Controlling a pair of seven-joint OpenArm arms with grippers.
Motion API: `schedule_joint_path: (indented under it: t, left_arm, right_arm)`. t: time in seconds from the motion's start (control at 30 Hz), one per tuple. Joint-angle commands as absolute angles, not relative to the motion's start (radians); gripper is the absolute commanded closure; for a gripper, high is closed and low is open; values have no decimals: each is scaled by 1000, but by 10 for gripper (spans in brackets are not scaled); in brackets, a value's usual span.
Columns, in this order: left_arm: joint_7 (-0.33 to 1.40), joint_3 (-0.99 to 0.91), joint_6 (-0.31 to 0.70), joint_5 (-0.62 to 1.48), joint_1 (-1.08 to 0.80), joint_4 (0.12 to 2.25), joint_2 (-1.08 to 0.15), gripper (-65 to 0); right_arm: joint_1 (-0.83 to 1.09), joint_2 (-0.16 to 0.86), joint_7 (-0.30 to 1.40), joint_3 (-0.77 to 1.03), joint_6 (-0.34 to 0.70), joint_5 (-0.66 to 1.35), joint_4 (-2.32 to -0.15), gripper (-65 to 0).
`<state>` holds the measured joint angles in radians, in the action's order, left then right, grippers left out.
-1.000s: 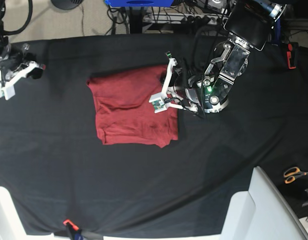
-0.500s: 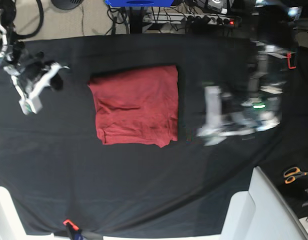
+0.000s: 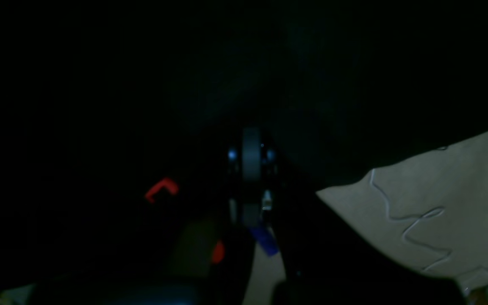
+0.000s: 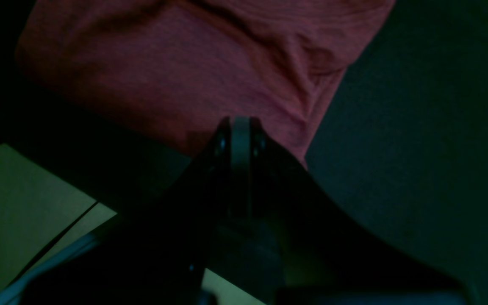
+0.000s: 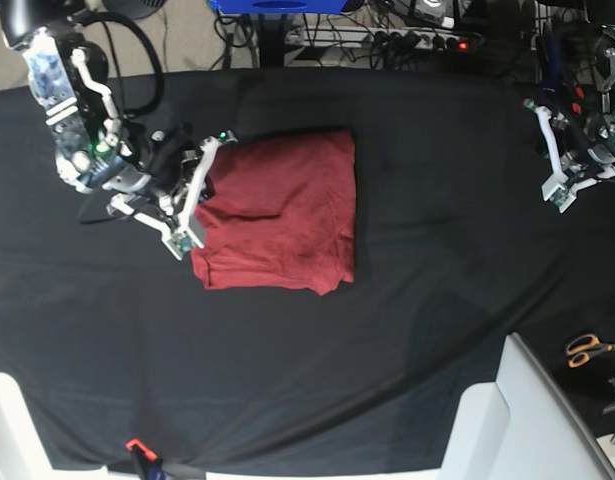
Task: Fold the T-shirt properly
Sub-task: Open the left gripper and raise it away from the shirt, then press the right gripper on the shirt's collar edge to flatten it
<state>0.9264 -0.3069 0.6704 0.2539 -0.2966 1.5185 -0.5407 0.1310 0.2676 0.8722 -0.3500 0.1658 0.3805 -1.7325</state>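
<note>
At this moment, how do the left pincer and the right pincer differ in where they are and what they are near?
The right pincer hangs over the T-shirt's edge; the left pincer sits far from it, over bare black cloth. The right wrist view shows much red fabric; the left wrist view shows mostly dark cloth and floor. Both are shut and hold nothing.

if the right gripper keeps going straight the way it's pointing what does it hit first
Most likely the T-shirt: the right gripper, jaws shut, points at its near edge in the wrist view. Its height above the cloth is unclear.
</note>
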Motion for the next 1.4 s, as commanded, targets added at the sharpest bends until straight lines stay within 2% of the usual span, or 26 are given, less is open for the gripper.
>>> schedule_joint_path:
  t: [0.0,0.63,0.93,1.1,1.37]
  left_arm:
    - [915,-312,673,257,-295,1535,-553,0]
    - [915,-303,673,255,-257,1518,-535,0]
    - [915,-251,673,255,-231,1512,-533,0]
    - [915,-173,673,259,-229,1515,-529,0]
    - [920,-163,674,263,-211,1587,-467,0]
  right_arm:
    - [122,272,860,-346,166,378,-1739,0]
    - [163,255,803,-346,168,380,-1583,0]
    - [180,239,803,-348,166,378,-1595,0]
    - [176,243,825,-348,162,378,-1709,0]
    - [142,237,881,-404,162,378,-1725,0]
